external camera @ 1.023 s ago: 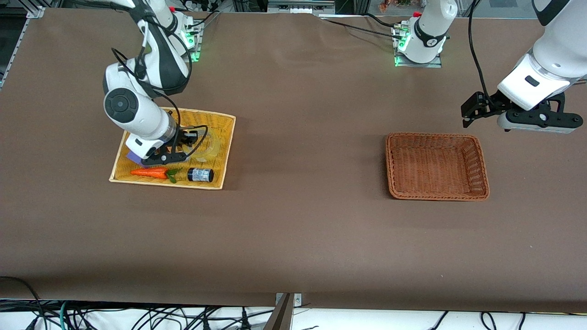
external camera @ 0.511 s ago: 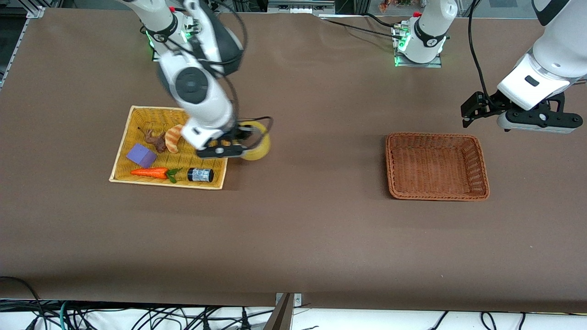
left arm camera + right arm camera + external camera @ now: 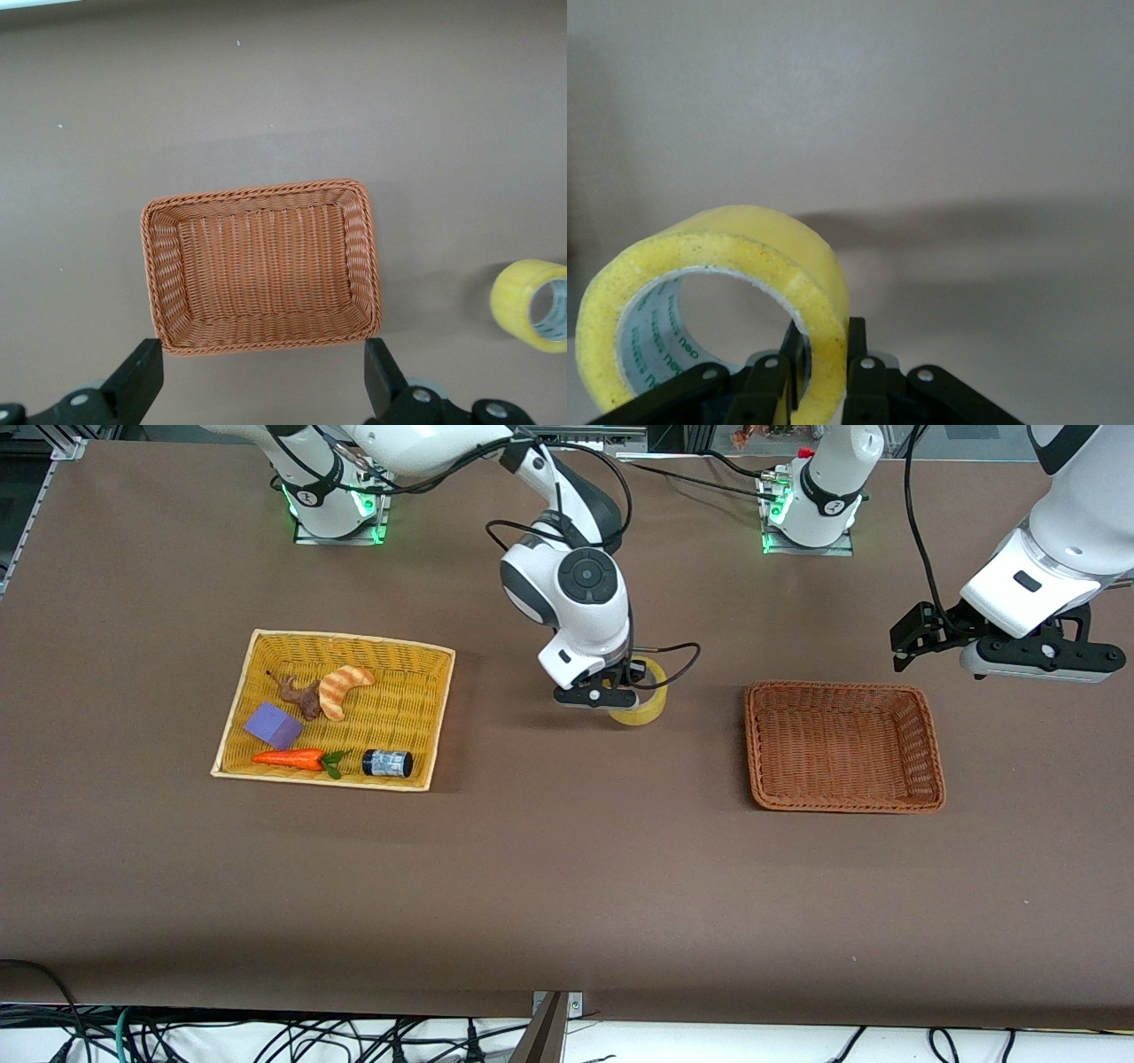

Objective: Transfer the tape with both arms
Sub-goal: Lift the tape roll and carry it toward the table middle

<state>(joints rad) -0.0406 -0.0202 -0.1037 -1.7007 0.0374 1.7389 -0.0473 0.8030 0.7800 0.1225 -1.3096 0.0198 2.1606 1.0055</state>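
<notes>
The brown counter (image 3: 567,868) carries two baskets, well apart. The yellow basket (image 3: 434,717) lies toward the right arm's end and holds a purple block (image 3: 273,724), a carrot (image 3: 291,758), a small dark jar (image 3: 387,763), a croissant (image 3: 343,687) and a small brown item (image 3: 304,698) that is too small to make out. The brown basket (image 3: 926,735) lies toward the left arm's end with nothing in it. The stretch of counter between the two baskets is bare, and nothing stands between the tape and the brown basket.

The right arm (image 3: 567,584) reaches out from its base over that middle stretch, its wrist bent downward. The right gripper (image 3: 620,689) points down and is clamped on the tape (image 3: 640,701), one finger (image 3: 866,372) outside the ring's wall and one inside the hole (the right wrist view shows the wall pinched between them). The yellowish roll is held roughly flat, over the counter between the baskets, nearer the brown one.

The left arm (image 3: 1063,531) waits, raised at its own end of the counter. The left gripper (image 3: 263,376) hangs above the brown basket's edge, its fingers (image 3: 135,382) spread wide with nothing in them; the tape (image 3: 532,305) shows off to one side in its wrist view.
</notes>
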